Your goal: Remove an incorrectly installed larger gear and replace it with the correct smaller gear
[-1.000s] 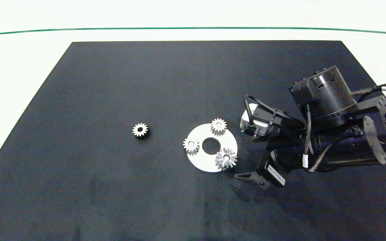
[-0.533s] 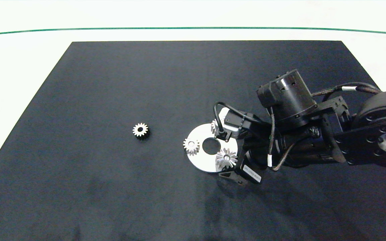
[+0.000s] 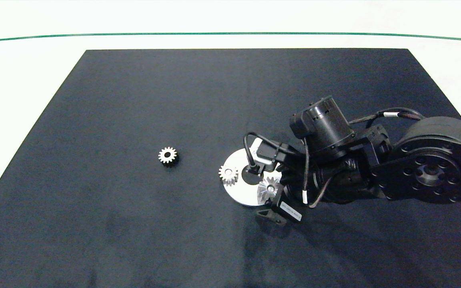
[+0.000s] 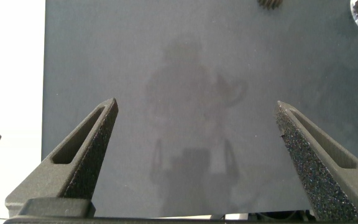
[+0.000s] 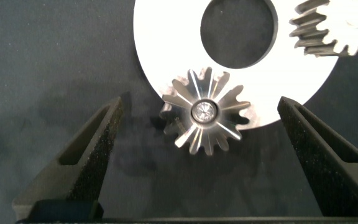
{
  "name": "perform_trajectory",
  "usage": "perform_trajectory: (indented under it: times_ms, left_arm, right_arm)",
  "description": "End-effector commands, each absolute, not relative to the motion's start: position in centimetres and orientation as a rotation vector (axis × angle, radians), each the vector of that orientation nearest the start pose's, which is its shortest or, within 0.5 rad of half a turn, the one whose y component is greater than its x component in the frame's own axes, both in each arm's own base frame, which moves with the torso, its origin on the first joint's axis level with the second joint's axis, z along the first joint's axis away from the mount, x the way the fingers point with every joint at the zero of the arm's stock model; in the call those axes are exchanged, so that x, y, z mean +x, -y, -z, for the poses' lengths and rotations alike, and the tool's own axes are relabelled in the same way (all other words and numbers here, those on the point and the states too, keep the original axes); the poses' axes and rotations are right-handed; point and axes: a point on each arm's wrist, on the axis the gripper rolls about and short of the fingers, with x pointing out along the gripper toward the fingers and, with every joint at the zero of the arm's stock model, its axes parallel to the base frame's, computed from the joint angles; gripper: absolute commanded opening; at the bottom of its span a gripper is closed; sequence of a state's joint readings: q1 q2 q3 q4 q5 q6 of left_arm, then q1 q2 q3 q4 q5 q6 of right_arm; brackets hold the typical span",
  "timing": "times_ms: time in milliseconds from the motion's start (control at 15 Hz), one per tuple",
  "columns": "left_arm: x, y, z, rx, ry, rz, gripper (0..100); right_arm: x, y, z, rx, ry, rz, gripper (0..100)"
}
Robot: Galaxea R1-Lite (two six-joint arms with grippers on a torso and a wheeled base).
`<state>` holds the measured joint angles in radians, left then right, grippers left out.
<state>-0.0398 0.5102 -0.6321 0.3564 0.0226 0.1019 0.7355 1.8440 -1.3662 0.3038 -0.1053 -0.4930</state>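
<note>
Now the right gripper (image 5: 201, 155) has swung in from the counter's right side and hangs over the silver, star-like larger gear (image 5: 205, 112) with its long pointed teeth — a second ago it was just at the right edge of the white round plate (image 3: 238, 192). In the right wrist view its jaws are spread wide, one finger on either side of the gear and neither touching it. That gear sits on the plate's near-right edge, its teeth overhanging the rim, a shiny pin at its centre.

Another small silver spur gear (image 3: 228, 174) sits on the plate's left side; a third, seen earlier at the plate's far edge, is now hidden behind the arm. The smaller gear (image 3: 168, 155), short-toothed and silver with a round centre hole, lies alone on the dark mat (image 3: 134, 100), well to the left of the plate.

So the approach looks finished, and the gear is not yet gripped — descending and closing would be the next step, by my reading.

The left gripper (image 4: 197, 155) waits at the counter's near-left corner, jaws released and empty.
</note>
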Motion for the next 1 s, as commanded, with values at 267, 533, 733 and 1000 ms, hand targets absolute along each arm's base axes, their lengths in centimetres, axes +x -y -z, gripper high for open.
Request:
perform_trajectory:
  times_ms: [267, 533, 733, 1000]
  left_arm:
    - [0.16, -0.05, -21.87, 0.108, -0.232, 0.029, 100]
    - [0.13, -0.05, -21.82, 0.108, -0.234, 0.029, 100]
    - [0.14, -0.05, -21.83, 0.108, -0.232, 0.029, 100]
    - [0.11, -0.05, -21.78, 0.110, -0.234, 0.027, 100]
  right_arm:
    - [26.45, -23.43, -20.15, -0.772, -0.571, -0.769, 99]
    - [26.44, -23.50, -20.27, -0.759, -0.571, -0.764, 91]
    - [26.43, -23.49, -20.26, -0.759, -0.573, -0.764, 85]
    - [26.37, -23.57, -20.12, -0.764, -0.575, -0.767, 76]
